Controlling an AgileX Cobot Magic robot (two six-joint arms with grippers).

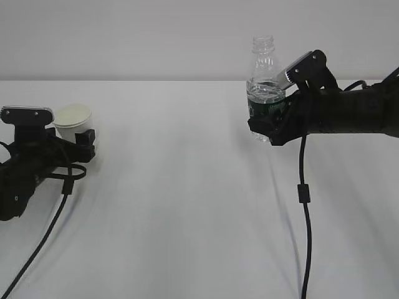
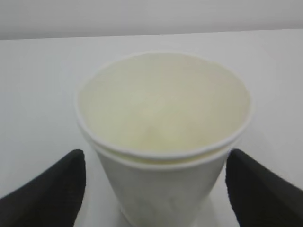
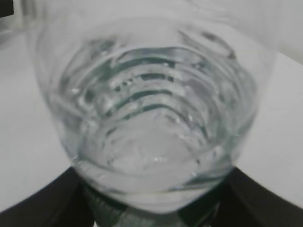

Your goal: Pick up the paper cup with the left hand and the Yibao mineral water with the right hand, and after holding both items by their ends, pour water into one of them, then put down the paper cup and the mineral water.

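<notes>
Bottle [image 1: 265,93] is hanging upright, uncapped, above the table [image 1: 187,187], clamped in the right gripper [image 1: 269,128], while the left gripper's [image 1: 72,140] 2 jaws are flanking the cup [image 1: 73,122], grip unclear; early tilting risks spilling.

White table [image 1: 187,205] under a plain pale wall [image 1: 156,37] — evenly lit.

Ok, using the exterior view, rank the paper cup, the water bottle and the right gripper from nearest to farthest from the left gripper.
1. The paper cup, right at the left gripper, far left.
2. The water bottle, right of centre, lifted off the table.
3. The right gripper, clamped on the bottle's lower part; nearly level with it, so that order is close.
</notes>
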